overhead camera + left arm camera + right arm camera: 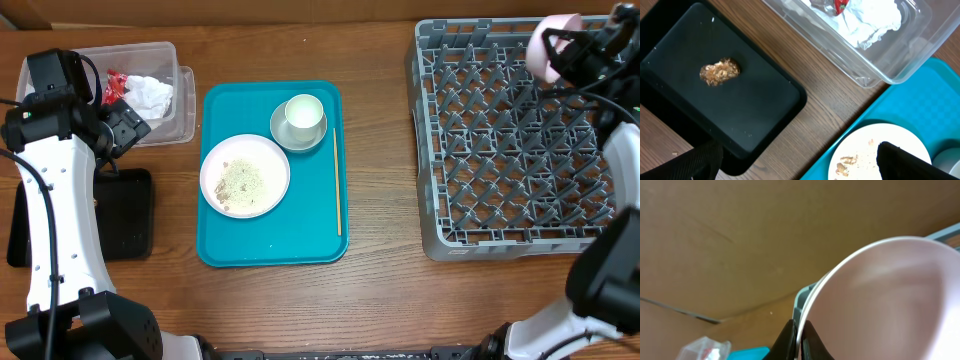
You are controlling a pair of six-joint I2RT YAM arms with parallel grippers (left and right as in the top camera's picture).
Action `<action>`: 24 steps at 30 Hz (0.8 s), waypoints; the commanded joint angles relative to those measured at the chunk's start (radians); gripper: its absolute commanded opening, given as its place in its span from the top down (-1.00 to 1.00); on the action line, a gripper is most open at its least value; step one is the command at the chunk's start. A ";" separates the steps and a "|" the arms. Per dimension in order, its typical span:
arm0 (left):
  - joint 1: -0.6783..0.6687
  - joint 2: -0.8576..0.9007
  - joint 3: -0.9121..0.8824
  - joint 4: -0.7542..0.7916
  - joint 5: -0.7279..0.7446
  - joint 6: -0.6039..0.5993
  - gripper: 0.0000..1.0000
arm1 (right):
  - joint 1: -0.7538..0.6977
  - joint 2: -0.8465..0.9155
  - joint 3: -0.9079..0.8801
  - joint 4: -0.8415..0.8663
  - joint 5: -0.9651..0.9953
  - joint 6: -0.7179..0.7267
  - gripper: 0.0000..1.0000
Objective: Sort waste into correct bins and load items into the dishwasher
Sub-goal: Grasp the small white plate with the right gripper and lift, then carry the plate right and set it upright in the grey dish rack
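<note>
My right gripper [568, 46] is shut on the rim of a pink bowl [545, 44] and holds it tilted above the far right part of the grey dish rack [510, 140]. In the right wrist view the fingers [799, 340] pinch the pink bowl's rim [880, 300]. My left gripper [122, 125] is open and empty, above the table between the black tray [125, 215] and the clear bin [150, 90]. On the teal tray [270, 175] lie a white plate with crumbs [244, 175], a white cup on a saucer [301, 120] and a chopstick [337, 180].
The clear bin [855, 35] holds crumpled white paper and a red wrapper. The black tray [715, 85] holds a brown food scrap [719, 72]. The plate's edge with crumbs [860, 155] shows by my left fingers. A cardboard wall stands behind the table.
</note>
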 commanded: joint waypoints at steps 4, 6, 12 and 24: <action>0.000 0.008 -0.006 0.002 -0.010 -0.013 -1.00 | 0.018 0.170 0.014 0.422 -0.171 0.356 0.92; 0.000 0.008 -0.006 0.002 -0.010 -0.013 -1.00 | 0.033 0.221 0.014 0.512 -0.174 0.443 0.92; 0.000 0.008 -0.006 0.002 -0.010 -0.013 -1.00 | 0.040 0.256 0.014 0.474 -0.161 0.478 0.92; 0.000 0.008 -0.006 0.002 -0.010 -0.013 -1.00 | -0.035 0.256 0.014 0.360 -0.233 0.510 0.92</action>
